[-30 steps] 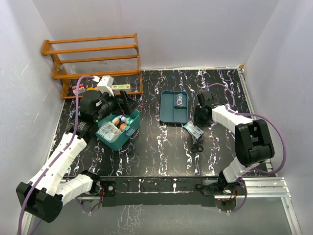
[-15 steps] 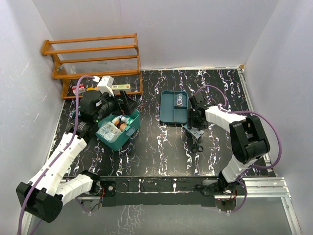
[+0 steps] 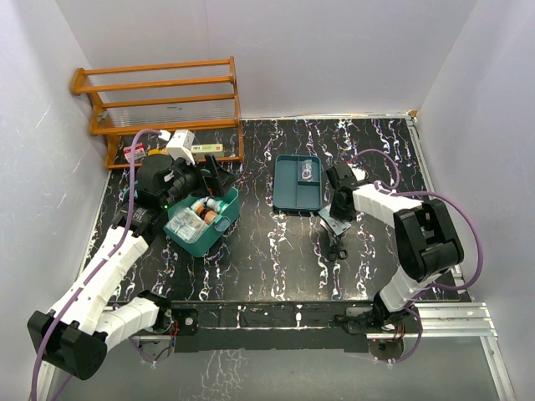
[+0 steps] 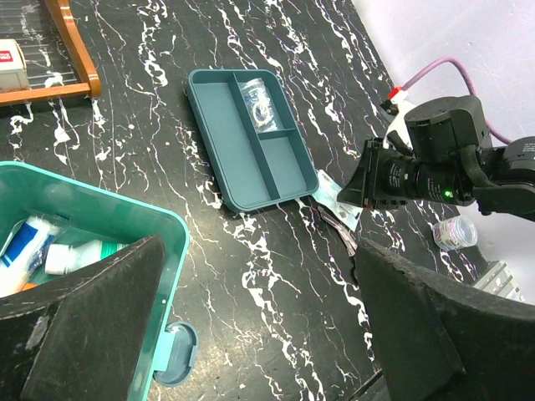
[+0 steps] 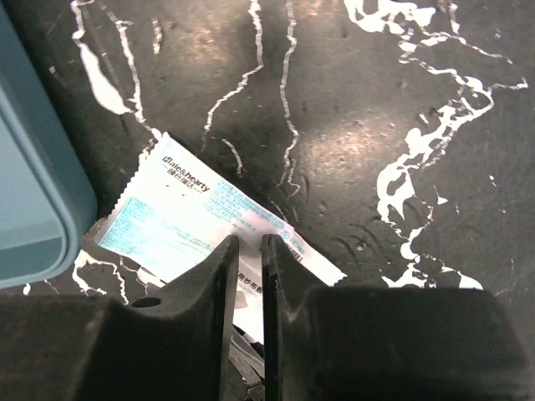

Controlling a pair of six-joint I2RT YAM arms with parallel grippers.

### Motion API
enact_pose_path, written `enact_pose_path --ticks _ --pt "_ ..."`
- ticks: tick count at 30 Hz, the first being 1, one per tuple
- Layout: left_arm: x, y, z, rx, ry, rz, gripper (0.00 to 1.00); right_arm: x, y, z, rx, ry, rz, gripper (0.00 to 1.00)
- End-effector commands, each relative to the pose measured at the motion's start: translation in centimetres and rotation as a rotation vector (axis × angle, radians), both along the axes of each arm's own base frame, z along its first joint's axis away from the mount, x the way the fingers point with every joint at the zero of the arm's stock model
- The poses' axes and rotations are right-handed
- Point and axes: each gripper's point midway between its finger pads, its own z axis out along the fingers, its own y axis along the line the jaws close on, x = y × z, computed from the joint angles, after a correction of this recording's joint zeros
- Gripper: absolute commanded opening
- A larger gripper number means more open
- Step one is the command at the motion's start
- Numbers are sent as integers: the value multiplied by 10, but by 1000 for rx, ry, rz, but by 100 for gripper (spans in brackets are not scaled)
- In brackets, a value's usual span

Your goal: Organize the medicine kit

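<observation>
Medicine kit (image 3: pixel 203 241) lid-open at the worktop's (image 3: pixel 267 259) left side, sachet (image 5: pixel 180 219) under the right arm.
The left gripper (image 4: pixel 259 249) hangs over the kit's rim with its jaws spread wide and nothing between them. Mid-worktop, toward the rear edge, lies a darker divided tray (image 3: pixel 291 182). Just right of it, the right gripper (image 5: pixel 249 244) presses down on the white sachet, jaws almost together; I cannot tell whether it has it pinched.
</observation>
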Motion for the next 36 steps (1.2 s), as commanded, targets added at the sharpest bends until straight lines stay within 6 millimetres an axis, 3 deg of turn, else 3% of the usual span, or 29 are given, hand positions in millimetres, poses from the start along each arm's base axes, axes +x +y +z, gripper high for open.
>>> enact_pose_path --ticks 1,5,10,13,17,25,30,36 --pt "-4 3 7 4 -31 7 96 -6 -20 0 -34 -30 -173 13" --pt "-5 4 7 5 -33 7 96 -7 -16 14 19 -72 -217 12" --pt "-6 5 8 6 -38 7 96 8 0 42 102 -141 -147 12" --pt "-6 5 9 9 -40 8 96 13 5 49 100 -141 -75 22" --pt "-7 6 8 10 -38 8 96 15 3 40 51 -100 14 37" --pt "-6 6 8 11 -37 11 96 9 4 15 0 1 183 39" --pt "-5 5 7 5 -34 9 96 1 7 0 15 48 203 34" --pt "-6 5 9 7 -35 9 96 0 2 -3 4 42 141 11"
